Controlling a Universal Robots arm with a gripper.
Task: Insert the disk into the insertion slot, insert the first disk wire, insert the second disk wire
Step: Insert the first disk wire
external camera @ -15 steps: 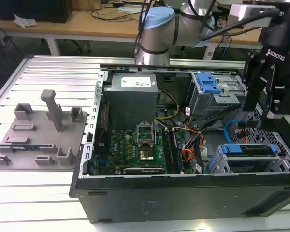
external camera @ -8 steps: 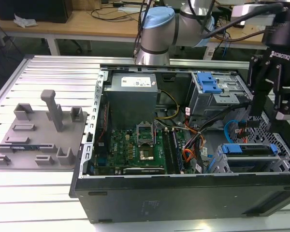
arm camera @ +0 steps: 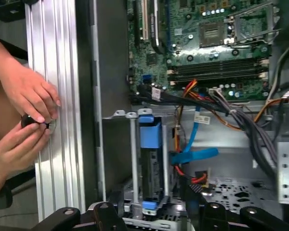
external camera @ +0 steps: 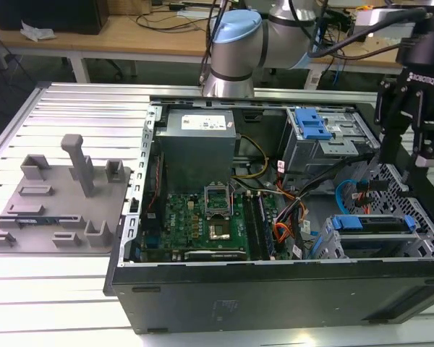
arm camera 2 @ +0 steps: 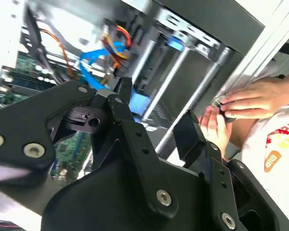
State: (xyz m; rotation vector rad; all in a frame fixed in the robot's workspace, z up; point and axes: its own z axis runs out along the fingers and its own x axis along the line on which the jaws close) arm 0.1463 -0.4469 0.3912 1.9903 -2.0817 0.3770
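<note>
A ribbed aluminium table (external camera: 50,293) carries the open computer case (external camera: 275,296) and a grey fixture tray (external camera: 58,217)

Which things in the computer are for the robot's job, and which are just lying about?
For the job: claw, disk in its blue carrier, insertion slot, orange-black first disk wire, light blue second disk wire.

Just lying about: grey parts tray, motherboard, power supply, blue-latched upper bay, a person's hands.

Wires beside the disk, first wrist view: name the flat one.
The light blue cable: a flat ribbon folding over beside the disk. The orange-black wires next to it are thin round strands.
</note>
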